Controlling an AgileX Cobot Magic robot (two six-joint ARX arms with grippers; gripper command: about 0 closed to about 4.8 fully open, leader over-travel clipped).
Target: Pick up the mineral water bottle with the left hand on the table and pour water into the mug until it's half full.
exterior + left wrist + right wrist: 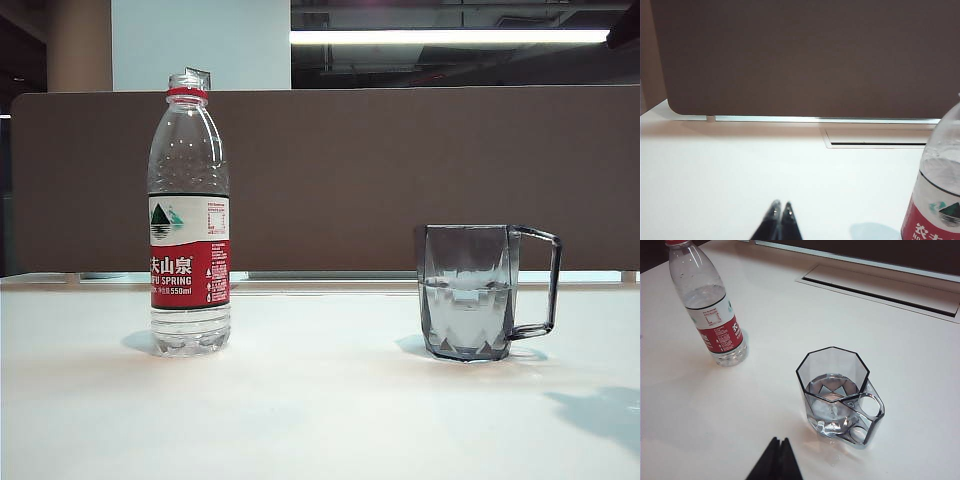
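The mineral water bottle (189, 215) stands upright and uncapped on the left of the white table (320, 400), with water up to about the top of its label. The smoky grey mug (470, 292) stands to its right, handle pointing right, water up to about half its height. Only the tip of my right gripper shows in the exterior view. In the left wrist view my left gripper (780, 206) is shut and empty, well above the table, with the bottle (939, 190) off to one side. My right gripper (779, 441) is shut and empty above the table, short of the mug (837, 392) and the bottle (707, 302).
A brown partition (400, 170) runs along the table's far edge. A slotted cable recess (880, 290) lies in the tabletop behind the mug. A few water drops (832, 457) sit on the table by the mug's base.
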